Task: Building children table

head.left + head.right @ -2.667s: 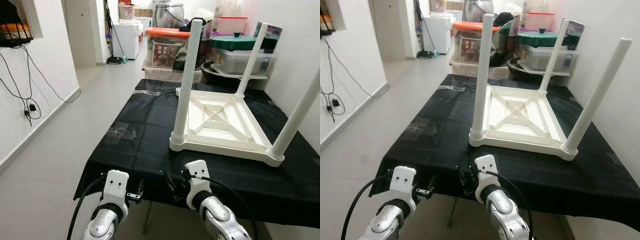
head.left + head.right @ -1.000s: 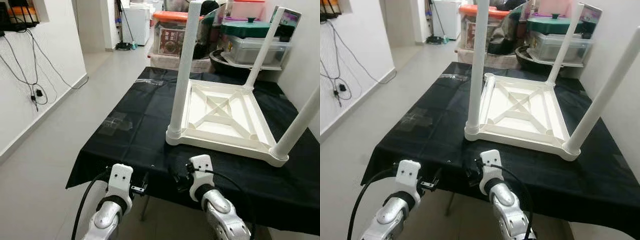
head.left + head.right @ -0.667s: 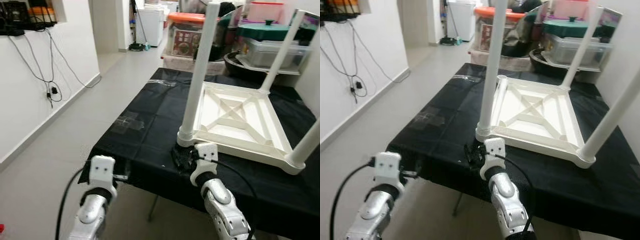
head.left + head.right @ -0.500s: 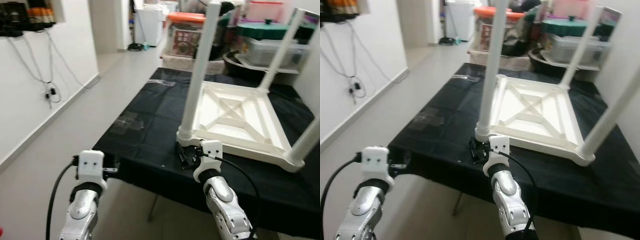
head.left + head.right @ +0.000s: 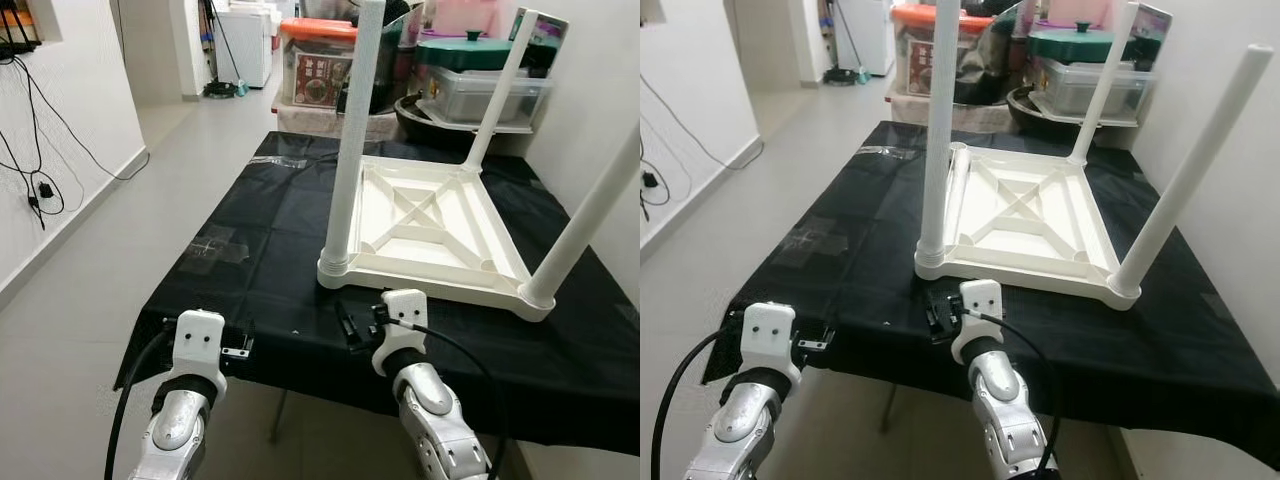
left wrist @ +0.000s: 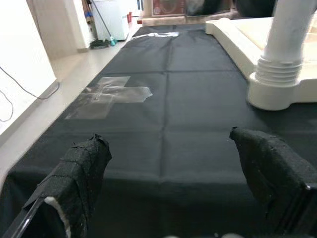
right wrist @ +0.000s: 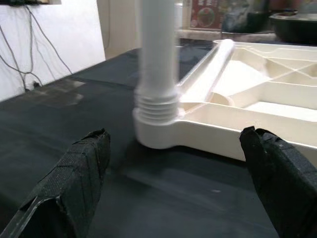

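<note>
Right now the right claw (image 5: pixel 352 327) is the nearer one to the upturned children table (image 5: pixel 430 225).
Its fingers gape wide and empty, aimed at the upright near-corner leg (image 7: pixel 157 59) just ahead on the black worktop (image 5: pixel 260 250); left claw (image 6: pixel 168 183), also wide open, hangs at the worktop's edge.

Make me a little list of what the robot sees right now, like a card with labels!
table: white children table, upside down on the black cloth
legs on: three, standing up
fourth leg: lies loose inside the frame
right gripper: open, facing the near leg
left gripper: open, at the cloth's edge
behind: storage boxes
</note>
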`<state>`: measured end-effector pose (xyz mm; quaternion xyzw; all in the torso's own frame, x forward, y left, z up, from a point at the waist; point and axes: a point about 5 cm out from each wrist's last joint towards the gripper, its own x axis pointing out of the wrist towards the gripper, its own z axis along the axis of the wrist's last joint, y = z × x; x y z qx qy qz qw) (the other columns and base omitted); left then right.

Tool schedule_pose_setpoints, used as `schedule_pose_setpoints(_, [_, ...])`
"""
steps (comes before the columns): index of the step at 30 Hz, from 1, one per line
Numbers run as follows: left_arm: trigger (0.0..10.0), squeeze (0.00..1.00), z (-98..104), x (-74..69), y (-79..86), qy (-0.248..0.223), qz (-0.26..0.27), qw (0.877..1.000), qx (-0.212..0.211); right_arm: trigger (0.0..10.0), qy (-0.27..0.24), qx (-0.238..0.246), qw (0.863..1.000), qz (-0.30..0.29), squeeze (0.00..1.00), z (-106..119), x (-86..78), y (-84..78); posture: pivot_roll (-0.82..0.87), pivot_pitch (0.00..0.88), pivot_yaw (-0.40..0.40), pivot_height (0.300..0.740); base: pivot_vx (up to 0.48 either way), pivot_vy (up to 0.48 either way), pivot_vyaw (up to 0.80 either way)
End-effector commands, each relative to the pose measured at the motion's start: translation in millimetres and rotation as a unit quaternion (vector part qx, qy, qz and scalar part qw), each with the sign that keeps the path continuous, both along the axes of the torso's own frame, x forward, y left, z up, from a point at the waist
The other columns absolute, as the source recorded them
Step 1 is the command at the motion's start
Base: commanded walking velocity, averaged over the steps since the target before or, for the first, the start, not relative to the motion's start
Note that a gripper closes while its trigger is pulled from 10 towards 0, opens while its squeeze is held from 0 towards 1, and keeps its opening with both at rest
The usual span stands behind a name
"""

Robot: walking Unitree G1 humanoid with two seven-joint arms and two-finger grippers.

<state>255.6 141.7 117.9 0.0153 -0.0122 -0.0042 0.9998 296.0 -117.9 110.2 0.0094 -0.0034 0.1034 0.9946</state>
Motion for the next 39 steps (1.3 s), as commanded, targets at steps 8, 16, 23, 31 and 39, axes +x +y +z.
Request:
schedule_pose_setpoints(8, [10.0,0.0,3,1.8,8.9,-0.003,0.024,1.0,-0.002,10.0,0.002,0.001,1.0,-0.006,0.0,-3,-0.1,-3.2,0.09,0.0,-0.071,0.74,0.0,0.0,0.0])
schedule_pose_setpoints(16, [10.0,0.0,29,7.2,37.3,-0.057,0.091,0.994,0.02,10.0,-0.032,0.009,0.996,-0.077,0.0,13,8.7,-22.3,0.09,0.0,-0.071,0.74,0.0,0.0,0.0])
schedule_pose_setpoints(23, [10.0,0.0,37,9.5,48.4,-0.072,0.106,0.991,0.027,10.0,-0.054,0.012,0.99,-0.132,0.0,23,13.5,-37.0,0.09,0.0,-0.069,0.74,0.0,0.0,0.0])
schedule_pose_setpoints(31, [10.0,0.0,36,11.0,47.5,-0.072,0.101,0.992,0.033,10.0,-0.076,0.008,0.969,-0.233,0.0,38,16.7,-62.0,0.08,0.0,-0.064,0.74,0.247,0.0,0.0])
schedule_pose_setpoints(39, [10.0,0.0,35,12.2,43.7,-0.068,0.093,0.993,0.032,10.0,-0.046,0.008,0.948,-0.316,0.0,28,11.7,-85.9,0.08,0.0,-0.06,0.74,0.277,0.0,-0.19])
